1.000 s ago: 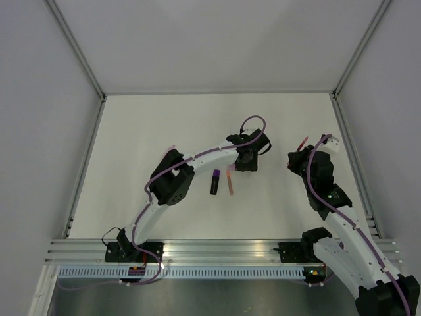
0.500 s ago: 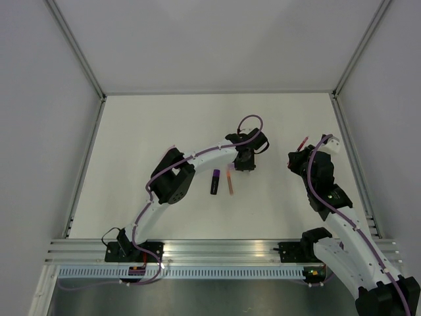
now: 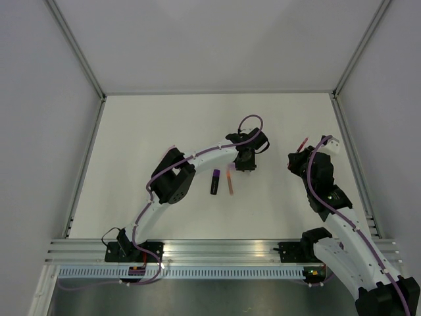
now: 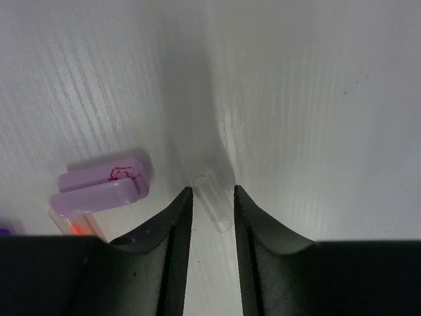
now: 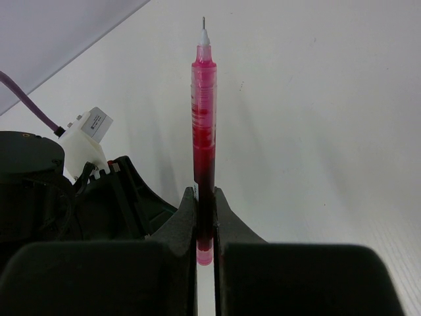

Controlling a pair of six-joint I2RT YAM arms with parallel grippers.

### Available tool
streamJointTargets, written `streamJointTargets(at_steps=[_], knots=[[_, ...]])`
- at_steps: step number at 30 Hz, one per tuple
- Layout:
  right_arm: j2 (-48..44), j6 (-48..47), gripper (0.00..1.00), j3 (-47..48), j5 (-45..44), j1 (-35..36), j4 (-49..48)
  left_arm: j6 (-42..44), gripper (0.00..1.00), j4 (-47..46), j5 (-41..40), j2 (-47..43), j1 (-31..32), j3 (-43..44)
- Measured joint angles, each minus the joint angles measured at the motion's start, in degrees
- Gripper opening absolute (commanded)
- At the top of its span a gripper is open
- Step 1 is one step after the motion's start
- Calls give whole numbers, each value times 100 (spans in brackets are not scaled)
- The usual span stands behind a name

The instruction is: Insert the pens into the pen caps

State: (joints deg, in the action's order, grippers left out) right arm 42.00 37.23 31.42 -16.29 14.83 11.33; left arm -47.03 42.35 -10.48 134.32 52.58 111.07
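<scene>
Capping not yet done: right jaws clench the bare-tipped pink pen point(image 5: 202, 131); clear cap point(image 4: 214, 201) lies between left jaws, grip unclear.

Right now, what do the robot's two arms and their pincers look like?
Both the left arm and the right arm have white links with bulky black joint housings, and a purple cable runs along each. The left pincer and right pincer have black, angular, straight-edged fingers tapering to narrow tips. A white labelled connector block sits near the right wrist.
</scene>
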Motion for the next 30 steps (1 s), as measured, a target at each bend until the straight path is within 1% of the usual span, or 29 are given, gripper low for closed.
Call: streamJointTargets(at_steps=[16,21,25,26,28,29,30], knots=[[0,-13,0,-2,39,0,-4,-153,34,-59,61,-48,-11,-125],[-7,-13,0,-2,63,0,-7,-208,30,-87,63,-79,-11,-184],[-7,-13,0,-2,83,0,-7,-256,21,-85,72,-79,-11,-197],[-7,-13,0,-2,85,0,-7,-267,15,-85,74,-79,-11,-199],[-7,-13,0,-2,87,0,-7,-289,9,-87,76,-85,-11,-208],[-7,-13,0,-2,90,0,-7,-291,3,-94,76,-92,-11,-216],[-7,-13,0,-2,94,0,-7,-304,2,-103,76,-101,-11,-227]])
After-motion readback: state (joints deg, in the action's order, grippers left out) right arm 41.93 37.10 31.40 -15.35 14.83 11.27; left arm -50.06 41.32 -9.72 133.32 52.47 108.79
